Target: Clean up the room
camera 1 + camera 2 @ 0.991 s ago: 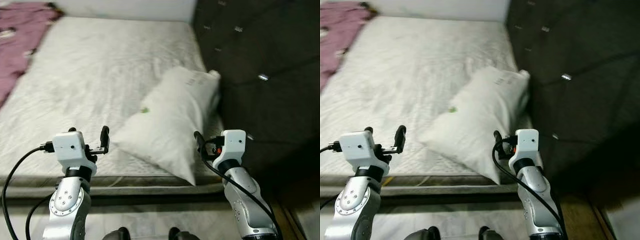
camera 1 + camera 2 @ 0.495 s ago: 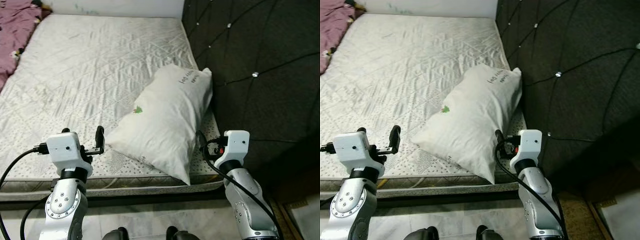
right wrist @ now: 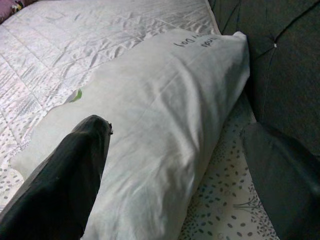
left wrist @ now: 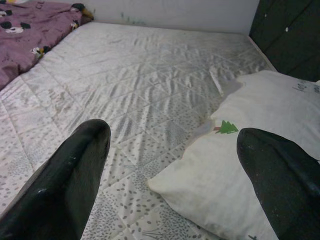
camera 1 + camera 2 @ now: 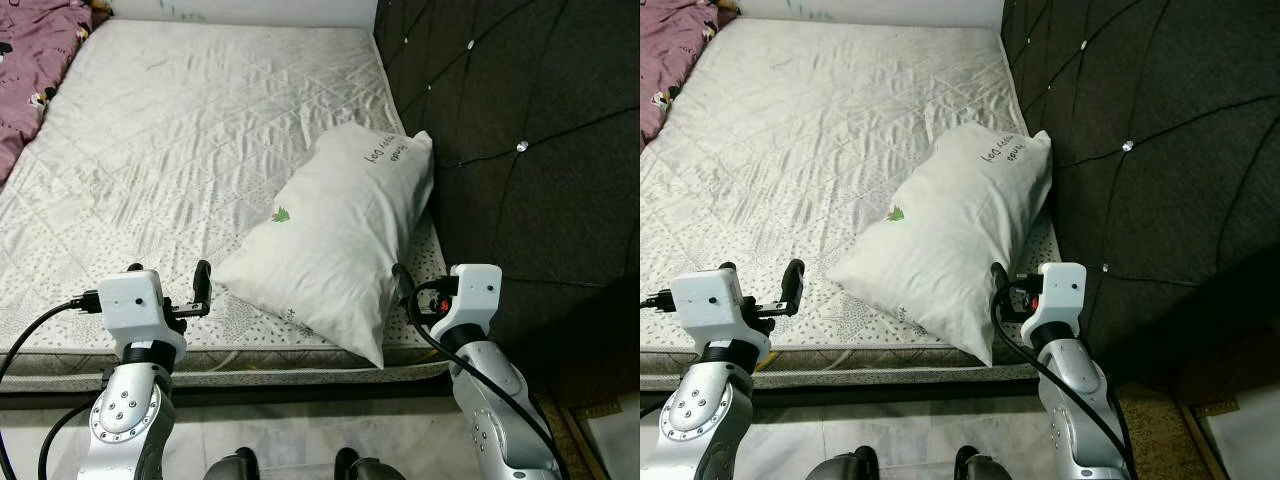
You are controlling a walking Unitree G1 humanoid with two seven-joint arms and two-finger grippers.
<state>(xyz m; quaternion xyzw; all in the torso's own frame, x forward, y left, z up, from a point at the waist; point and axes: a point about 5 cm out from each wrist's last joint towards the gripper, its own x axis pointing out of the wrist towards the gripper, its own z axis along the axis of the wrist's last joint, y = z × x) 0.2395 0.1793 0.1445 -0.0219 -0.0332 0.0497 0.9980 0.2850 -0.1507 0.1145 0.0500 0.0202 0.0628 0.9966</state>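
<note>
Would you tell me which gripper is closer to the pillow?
The right gripper, beside the pillow's near corner by the headboard; the left gripper sits farther off.

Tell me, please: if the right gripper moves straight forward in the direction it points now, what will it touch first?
Most likely the white pillow. The right gripper is open and aimed along the pillow's right side edge, which lies between its fingers on the mattress. Depth is unclear, so the exact contact spot is uncertain.
</note>
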